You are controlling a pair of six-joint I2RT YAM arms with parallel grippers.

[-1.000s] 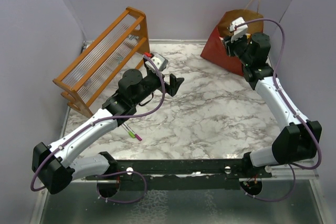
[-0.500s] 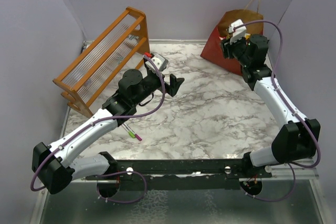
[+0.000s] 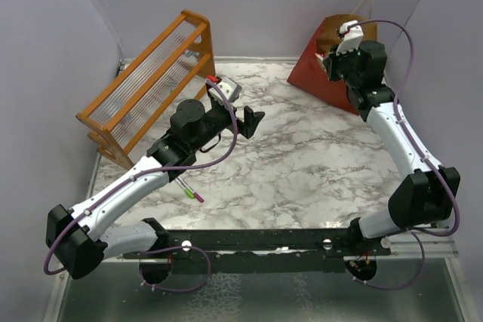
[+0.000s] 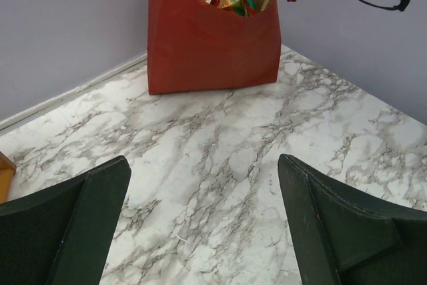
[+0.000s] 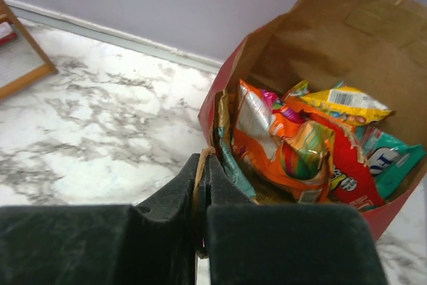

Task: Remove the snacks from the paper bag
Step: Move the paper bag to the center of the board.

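Note:
The paper bag (image 3: 312, 73) stands at the far right corner, dark red outside, brown inside. It also shows in the left wrist view (image 4: 207, 51) and the right wrist view (image 5: 313, 31). Inside lie the snacks: an orange packet (image 5: 280, 145), a yellow one (image 5: 343, 101), a red one (image 5: 347, 165) and a teal one (image 5: 390, 158). My right gripper (image 3: 330, 56) (image 5: 203, 165) is at the bag's near rim, shut on a tan handle strip (image 5: 198, 178). My left gripper (image 3: 253, 120) (image 4: 203, 160) is open and empty over the marble table, well short of the bag.
An orange wooden rack (image 3: 147, 88) stands along the left wall. A green and a pink marker (image 3: 192, 192) lie beside the left arm. Purple walls close in behind and to the right of the bag.
My right gripper has moved down slightly at the bag's mouth, now shut. The left arm has not moved.

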